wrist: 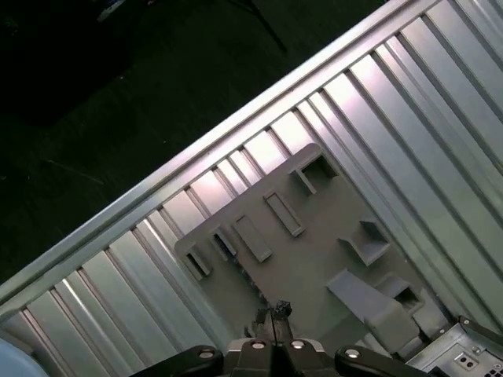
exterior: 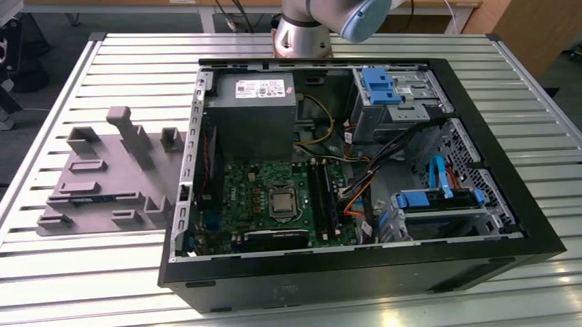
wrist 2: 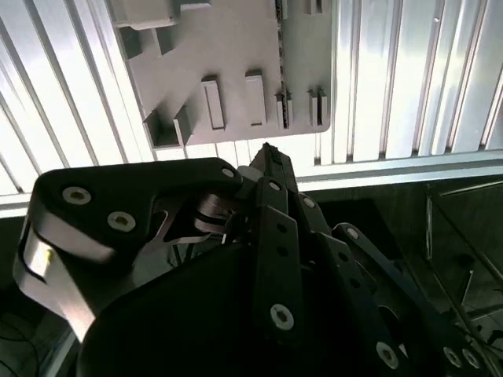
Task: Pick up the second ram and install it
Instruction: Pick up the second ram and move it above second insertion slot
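The second ram is a thin blue-green stick lying in a slot near the front of a grey holder, at the exterior view's left, on the slatted table. My gripper hangs well above that holder and is apart from it. Its fingertips look pressed together with nothing between them. The second wrist view shows the black gripper from the side, with the holder beyond it. The long black memory slots sit on the green motherboard inside the open computer case.
The arm's base stands behind the case. Inside the case are a grey power supply, drive bays with blue clips and loose cables. The holder has upright posts. The table edge drops to a dark floor.
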Robot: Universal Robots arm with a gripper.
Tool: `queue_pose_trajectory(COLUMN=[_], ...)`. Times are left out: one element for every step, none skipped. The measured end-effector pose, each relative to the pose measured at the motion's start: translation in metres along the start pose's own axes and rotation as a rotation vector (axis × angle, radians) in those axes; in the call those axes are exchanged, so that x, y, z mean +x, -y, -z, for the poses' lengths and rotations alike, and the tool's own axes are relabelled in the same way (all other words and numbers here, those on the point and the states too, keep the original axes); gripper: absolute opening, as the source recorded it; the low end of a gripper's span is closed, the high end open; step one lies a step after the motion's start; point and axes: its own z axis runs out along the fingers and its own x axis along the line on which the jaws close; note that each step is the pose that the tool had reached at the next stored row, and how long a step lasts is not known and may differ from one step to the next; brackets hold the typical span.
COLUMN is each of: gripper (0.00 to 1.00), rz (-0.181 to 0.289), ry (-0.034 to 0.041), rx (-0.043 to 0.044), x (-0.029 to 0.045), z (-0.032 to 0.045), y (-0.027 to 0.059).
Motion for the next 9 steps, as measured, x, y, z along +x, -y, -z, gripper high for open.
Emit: queue_pose_trajectory(gripper=[0.11,0.11,0.11,0.11,0.11,0.11,0.11,0.11,0.11], rz=[0.013,0.026,0.040,0.054,0.067,0.080,0.094,0.107,0.121], ry=[-0.0004,-0.0007,-0.0011,-0.0016,-0.0020,-0.0023,-0.0026,-0.0030,-0.0034], rx=[-0.0002,-0.0003,-0.0006,-0.0008,-0.0009,-0.0011,-0.0013,-0.0015,-0.0016], x=[0.0001,0.0002,0.0003,0.0003,0.0004,0.0005,0.0006,0.0007,0.0008], z=[0.0000,-0.0001,-0.0001,-0.0001,-0.0002,-0.0002,-0.0003,-0.0003,-0.0004], y=[-0.0001,-0.0002,-0.0003,-0.0004,-0.0005,-0.0006,-0.0007,-0.0008,-0.0009])
